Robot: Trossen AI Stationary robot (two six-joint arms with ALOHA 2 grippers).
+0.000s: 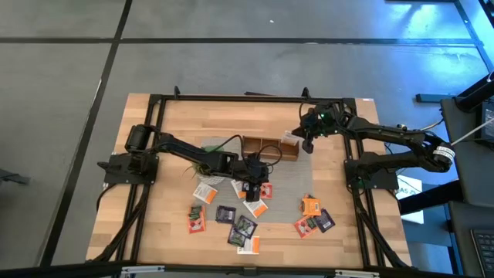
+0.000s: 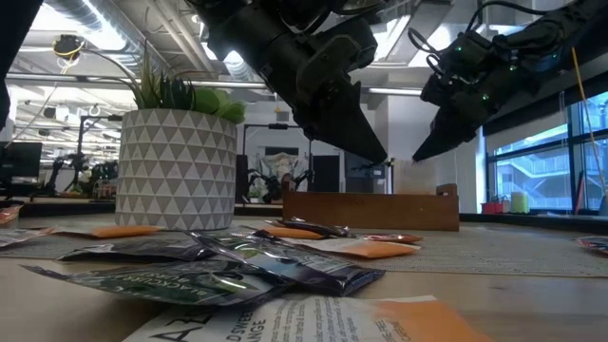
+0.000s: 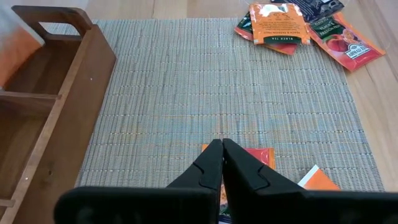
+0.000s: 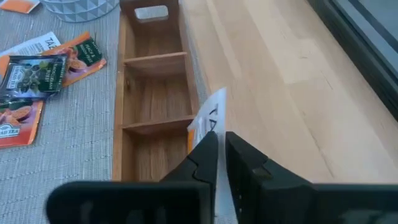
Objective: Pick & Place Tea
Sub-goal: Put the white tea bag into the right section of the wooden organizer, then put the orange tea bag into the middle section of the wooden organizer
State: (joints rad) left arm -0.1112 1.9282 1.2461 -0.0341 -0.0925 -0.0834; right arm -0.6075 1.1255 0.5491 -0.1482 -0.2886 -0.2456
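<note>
We saw the right claw (image 4: 217, 140) poised above the end compartment of the wooden box (image 4: 152, 93), its fingers set narrowly on either side of a white-and-orange sachet (image 4: 208, 115). The sachet stood on edge between the fingers, its free end projecting ahead of the tips over the box's outer wall; its long axis ran along the fingers. Whether the grip was firm, we could not tell.

The left claw (image 3: 222, 149) was closed and empty, tips well above the woven mat (image 3: 217, 81). An orange sachet (image 3: 258, 155) lay flat beneath and beside those tips; an orange-red pair (image 3: 280, 25) lay well ahead, near the worktop (image 3: 379, 112).
</note>
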